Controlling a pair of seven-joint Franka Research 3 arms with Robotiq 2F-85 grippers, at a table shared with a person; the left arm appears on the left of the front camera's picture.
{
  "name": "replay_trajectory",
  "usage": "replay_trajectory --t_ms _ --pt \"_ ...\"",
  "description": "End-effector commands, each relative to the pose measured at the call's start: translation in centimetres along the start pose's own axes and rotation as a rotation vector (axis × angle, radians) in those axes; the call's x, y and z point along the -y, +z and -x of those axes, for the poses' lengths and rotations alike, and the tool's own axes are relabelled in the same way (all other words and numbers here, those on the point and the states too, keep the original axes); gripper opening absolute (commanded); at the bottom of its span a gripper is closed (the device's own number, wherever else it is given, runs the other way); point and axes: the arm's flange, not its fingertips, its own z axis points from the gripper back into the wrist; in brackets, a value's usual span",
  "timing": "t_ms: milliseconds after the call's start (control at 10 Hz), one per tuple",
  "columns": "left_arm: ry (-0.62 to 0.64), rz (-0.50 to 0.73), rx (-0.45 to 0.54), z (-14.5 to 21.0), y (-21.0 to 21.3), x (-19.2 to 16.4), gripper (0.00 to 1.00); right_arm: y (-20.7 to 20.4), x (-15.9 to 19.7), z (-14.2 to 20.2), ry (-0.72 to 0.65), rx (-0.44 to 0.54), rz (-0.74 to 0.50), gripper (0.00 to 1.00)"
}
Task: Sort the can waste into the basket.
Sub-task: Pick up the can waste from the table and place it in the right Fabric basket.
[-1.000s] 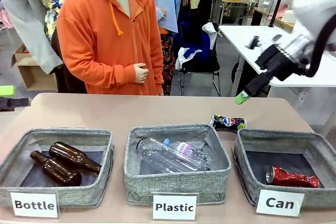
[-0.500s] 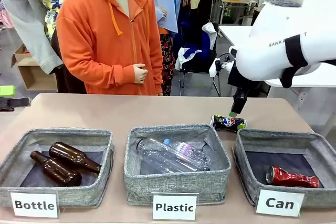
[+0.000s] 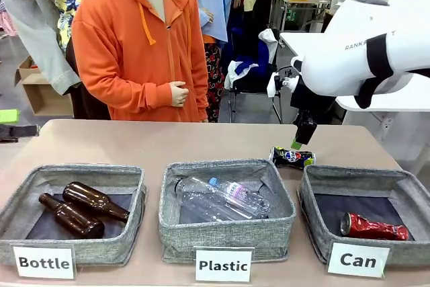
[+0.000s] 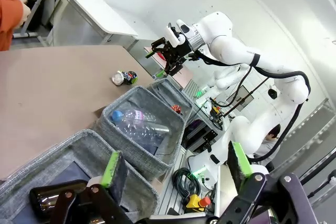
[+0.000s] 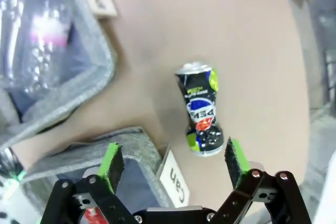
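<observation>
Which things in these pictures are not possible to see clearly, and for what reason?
- Red can in the Can basket, left wrist view: part of it is hidden by the basket wall.
- Blue can, left wrist view: print too small to read.
- Left gripper, left wrist view: its base is cut off by the bottom edge.
- Right gripper, front view: too small to see how far it is open; the right wrist view shows its pads apart.

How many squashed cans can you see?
2. The red can lies inside the Can basket. The dark blue can lies on the table just behind that basket, below the right gripper.
</observation>
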Motion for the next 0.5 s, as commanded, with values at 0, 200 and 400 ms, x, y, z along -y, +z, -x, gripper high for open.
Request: replay_trajectory --t_ms 0,200,400 --pt "0.013 -0.004 0.012 -0.2 -0.1 0.5 1.0 -0.9 2.0 0.0 0.188 0.034 -0.01 1.0" --pt "0.013 -0.004 0.012 -0.2 -0.1 0.5 1.0 -2.5 3.1 0.3 0.179 0.007 -0.053 1.0" --pt "0.013 -0.004 0.012 -0.2 -0.1 0.5 1.0 -5.3 4.9 -0.1 0.2 0.012 -0.069 1.0"
